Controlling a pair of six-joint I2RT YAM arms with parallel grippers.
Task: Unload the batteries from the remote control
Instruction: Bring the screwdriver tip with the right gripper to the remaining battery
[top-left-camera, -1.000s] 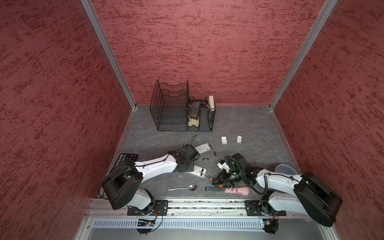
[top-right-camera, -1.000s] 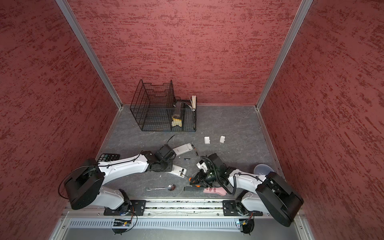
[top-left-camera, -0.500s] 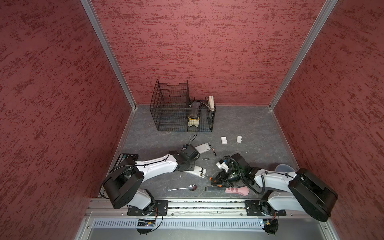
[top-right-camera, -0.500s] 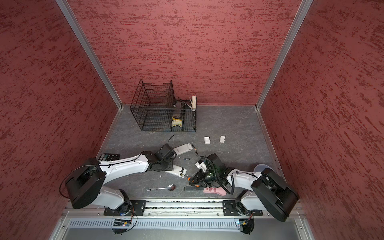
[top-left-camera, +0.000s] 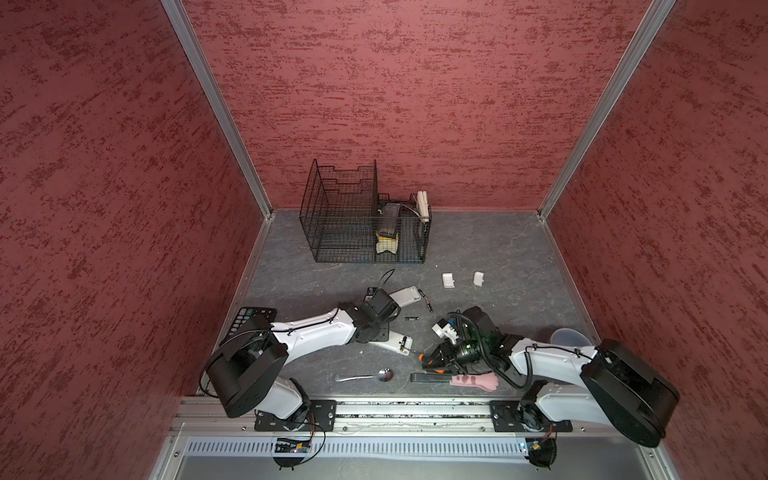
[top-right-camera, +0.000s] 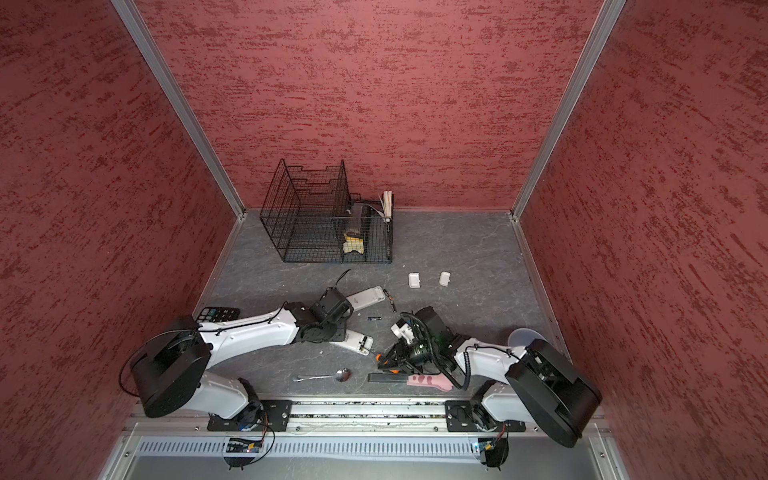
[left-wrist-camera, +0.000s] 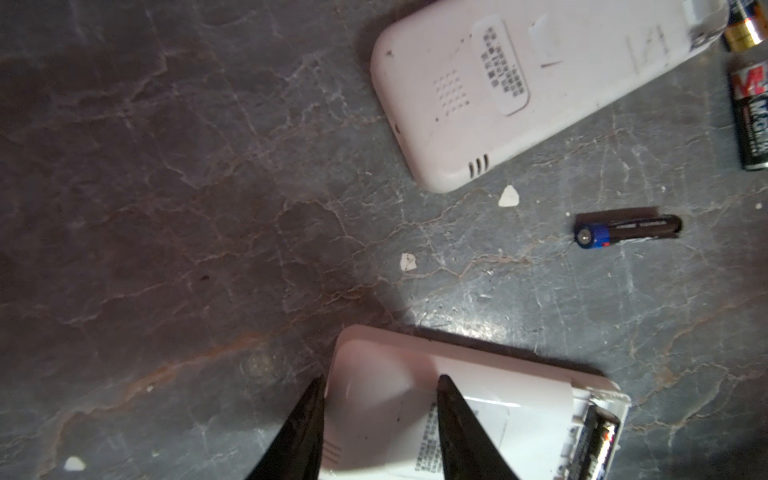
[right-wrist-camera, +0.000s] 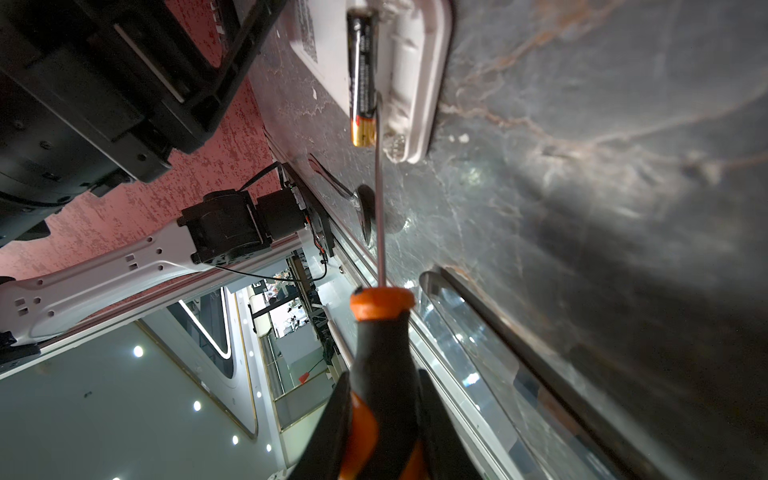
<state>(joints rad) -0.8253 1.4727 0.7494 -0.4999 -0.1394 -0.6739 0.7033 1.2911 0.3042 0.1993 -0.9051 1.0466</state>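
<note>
Stretches left arm low over the bench toward the middle, straddles the remote at its end with left end effector, jaws partly apart, grip unclear, folds right arm inward and low, clamps right end effector round the screwdriver handle, wrist rolled sideways

Left end effector: low over the near remote, largely hidden beneath its own wrist.
Right end effector: closed on the screwdriver, shaft aimed at that remote's open end.
Seated battery: in the open end (dark, small).
Loose batteries: three, with two at the end of the far remote and one between the remotes.
Surface: grey. A spoon lies near the front edge, and two white covers lie toward the wire basket.
</note>
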